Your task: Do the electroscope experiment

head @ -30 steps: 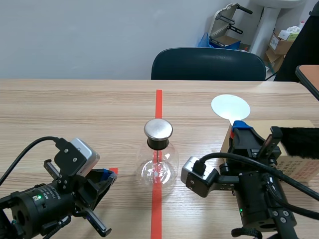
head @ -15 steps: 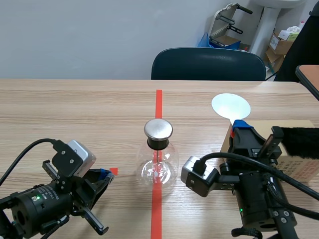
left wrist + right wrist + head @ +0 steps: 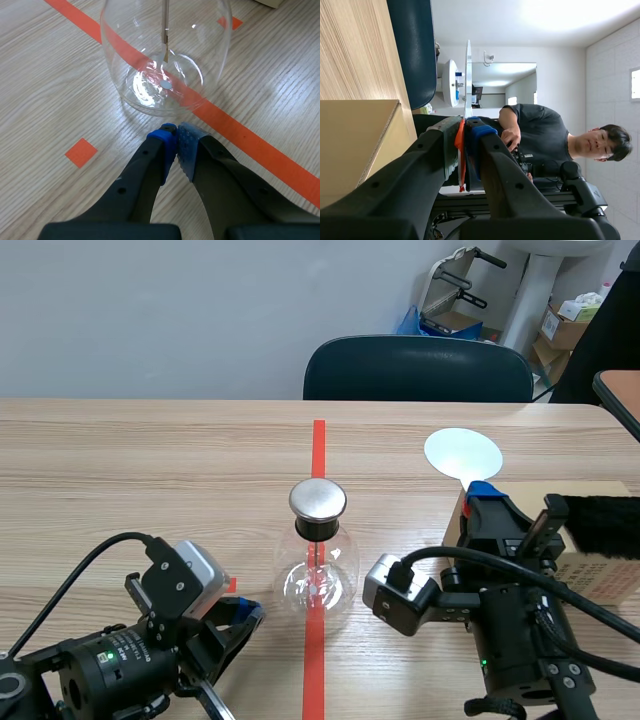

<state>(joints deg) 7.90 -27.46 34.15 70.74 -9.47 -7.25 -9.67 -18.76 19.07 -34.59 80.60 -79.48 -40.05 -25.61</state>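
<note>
My left end effector has advanced, closed and empty, to just short of the electroscope standing mid-surface, likely to steady it, while my right end effector grips the white disc raised, apparently ready for presenting.

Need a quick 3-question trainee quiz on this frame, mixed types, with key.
1. True or false: the left gripper is shut on the glass flask.
2. What is between the right gripper's fingers? A. the white disc B. the glass flask C. nothing
3. Fill in: the flask's neck is topped by a round ___.

Key:
1. False. Its fingers meet on nothing, with the tips by the flask's base.
2. A.
3. metal cap.
</note>
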